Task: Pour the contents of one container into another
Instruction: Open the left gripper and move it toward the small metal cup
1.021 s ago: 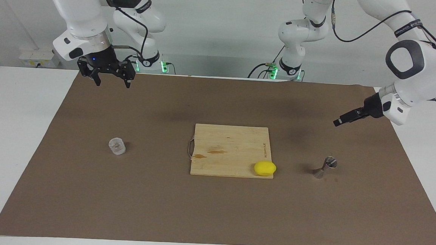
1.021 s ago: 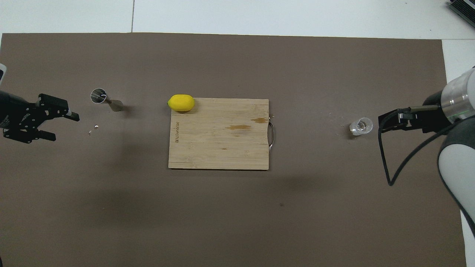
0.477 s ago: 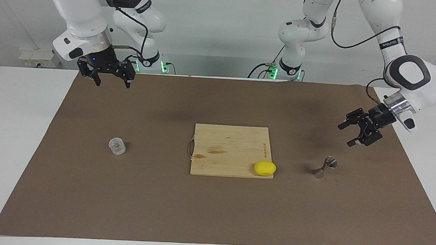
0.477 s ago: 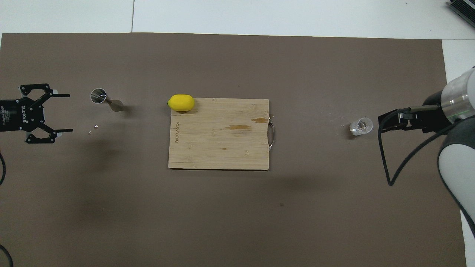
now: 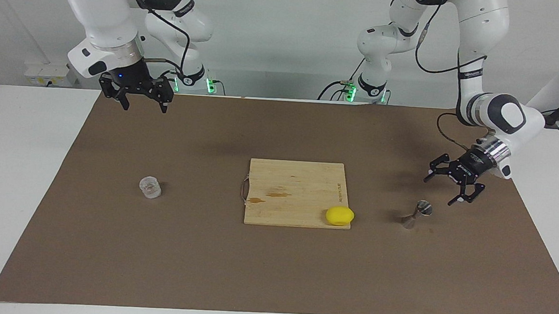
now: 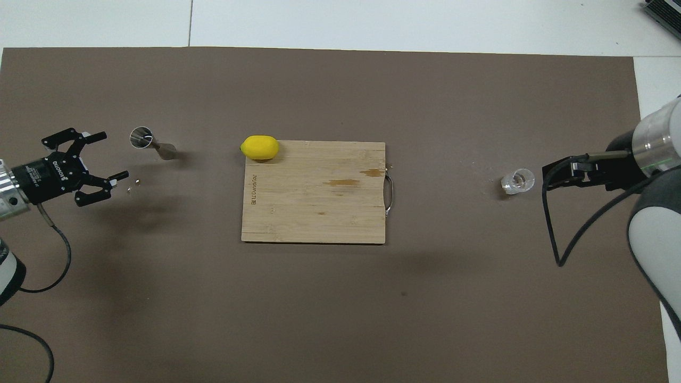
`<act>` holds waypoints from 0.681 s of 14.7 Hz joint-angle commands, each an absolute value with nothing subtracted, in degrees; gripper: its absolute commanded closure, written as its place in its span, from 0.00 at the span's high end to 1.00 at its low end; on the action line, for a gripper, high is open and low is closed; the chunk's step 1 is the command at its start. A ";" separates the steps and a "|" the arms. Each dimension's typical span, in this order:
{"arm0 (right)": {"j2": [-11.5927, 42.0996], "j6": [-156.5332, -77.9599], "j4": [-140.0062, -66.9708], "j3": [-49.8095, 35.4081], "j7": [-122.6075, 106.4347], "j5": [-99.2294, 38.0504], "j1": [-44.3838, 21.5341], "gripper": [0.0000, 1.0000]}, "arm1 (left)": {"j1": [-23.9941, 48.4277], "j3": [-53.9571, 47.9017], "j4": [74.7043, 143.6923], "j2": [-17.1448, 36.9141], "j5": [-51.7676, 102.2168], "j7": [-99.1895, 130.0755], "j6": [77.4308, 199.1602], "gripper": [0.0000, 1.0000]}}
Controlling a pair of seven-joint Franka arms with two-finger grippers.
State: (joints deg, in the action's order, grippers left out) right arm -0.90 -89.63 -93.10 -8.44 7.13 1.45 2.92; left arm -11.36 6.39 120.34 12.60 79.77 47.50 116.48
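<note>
Left pincer hangs spread wide, empty, near the steel jigger at its end of the counter, while the right pincer waits released, the glass cup untouched.

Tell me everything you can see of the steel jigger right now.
The jigger is small, shiny steel, an hourglass of two cones joined at a narrow waist. It stands on the brown mat toward the left arm's end of the table, apart from the cutting board and the lemon. Its open top shows a round rim; any contents cannot be made out. Nothing touches it; the open left gripper hangs close by it.
</note>
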 commanded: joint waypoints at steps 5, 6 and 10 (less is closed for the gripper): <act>-1.76 -89.30 -93.96 -8.79 6.24 0.44 3.87 1.00 | -7.39 5.71 123.66 12.92 89.91 48.43 121.37 1.00; -1.76 -89.30 -93.96 -8.79 6.24 0.44 3.78 1.00 | -6.77 5.80 123.75 13.01 91.91 48.34 121.81 1.00; -1.76 -89.30 -93.96 -8.79 6.24 0.44 3.87 1.00 | -5.71 5.80 124.45 13.18 95.79 48.51 125.24 1.00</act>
